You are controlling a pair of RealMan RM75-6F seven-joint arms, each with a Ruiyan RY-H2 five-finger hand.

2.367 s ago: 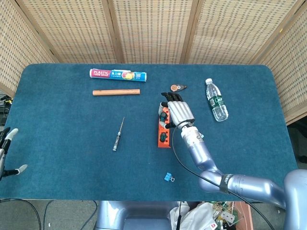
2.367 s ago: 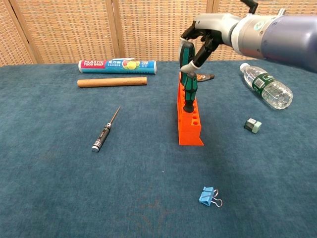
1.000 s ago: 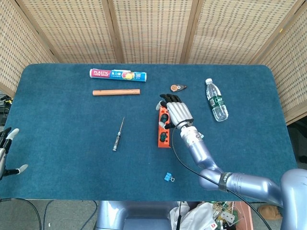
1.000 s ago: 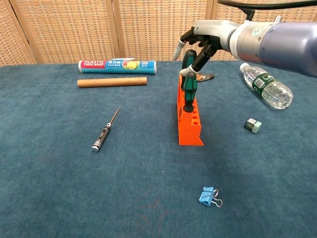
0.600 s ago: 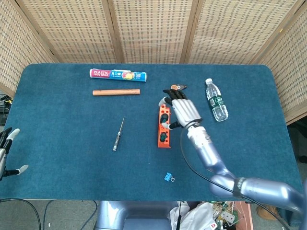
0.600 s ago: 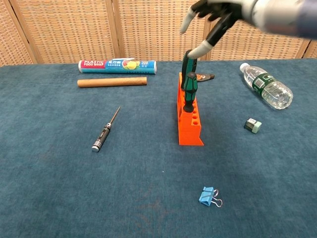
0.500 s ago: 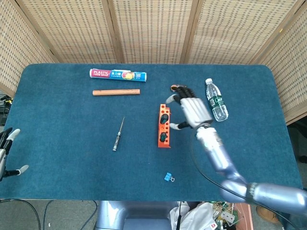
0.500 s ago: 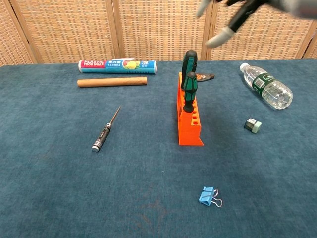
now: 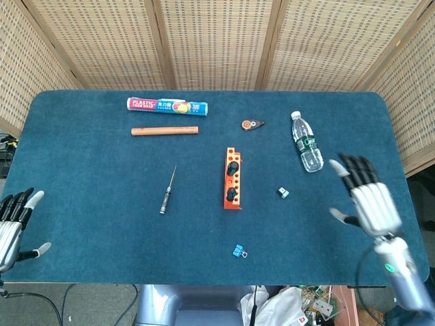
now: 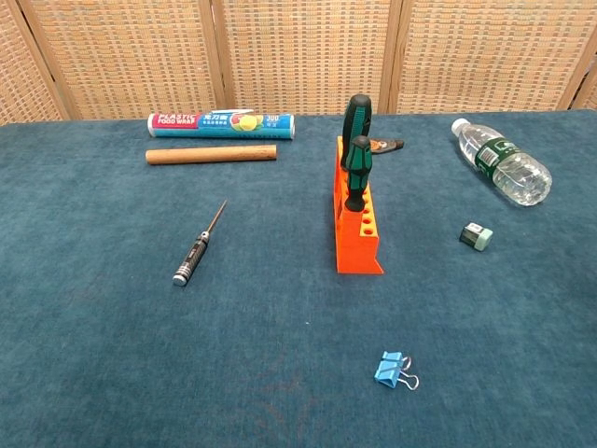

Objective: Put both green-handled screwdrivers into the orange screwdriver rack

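Two green-handled screwdrivers stand upright in the orange screwdriver rack (image 10: pixel 357 216), which sits near the middle of the blue table (image 9: pixel 88 204). The taller screwdriver (image 10: pixel 355 117) is at the far end of the rack. The shorter screwdriver (image 10: pixel 355 168) is just in front of it. The other holes in the rack are bare.

The right hand (image 9: pixel 368 197) is out at about 4 o'clock from the rack, well apart from it. Its fingers are spread wide and it holds nothing. The left hand (image 9: pixel 11 224) is at the table's edge at about 8 o'clock, fingers apart, holding nothing.

Around the rack there is:
- one thin black screwdriver (image 10: pixel 198 246) at 9 o'clock
- one wooden stick (image 10: pixel 211 154) and one roll of plastic food wrap (image 10: pixel 221 124) at 11 o'clock
- one water bottle (image 10: pixel 500 173) lying at 2 o'clock
- one small eraser (image 10: pixel 476 236) at 3 o'clock
- one blue binder clip (image 10: pixel 394 370) at 6 o'clock
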